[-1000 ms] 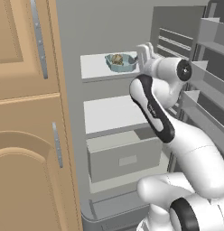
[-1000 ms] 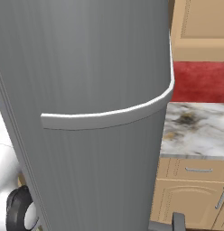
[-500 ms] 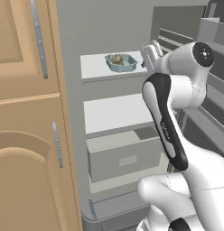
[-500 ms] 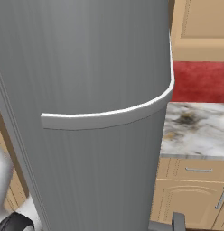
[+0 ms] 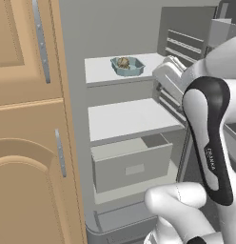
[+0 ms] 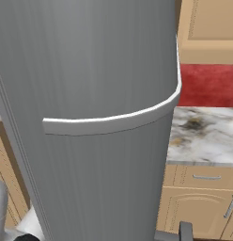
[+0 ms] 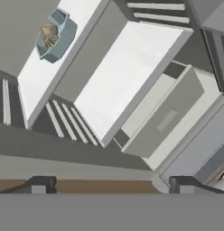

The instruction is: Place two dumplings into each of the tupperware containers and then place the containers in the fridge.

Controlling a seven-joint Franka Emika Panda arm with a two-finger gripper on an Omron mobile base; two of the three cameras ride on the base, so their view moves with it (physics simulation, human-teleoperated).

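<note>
End effector: fingertips are seen spread wide apart, with nothing held between them.
Fridge drawer: a grey drawer is seen pulled partly out.
Middle shelf: white.
Light blue tupperware container: set on the top shelf, dumplings inside.

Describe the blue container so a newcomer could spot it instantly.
Look inside the open grey fridge, at its upper white shelf. The small light blue container sits there alone, wavy-rimmed, with beige dumplings inside; the shelf below it is bare.
</note>
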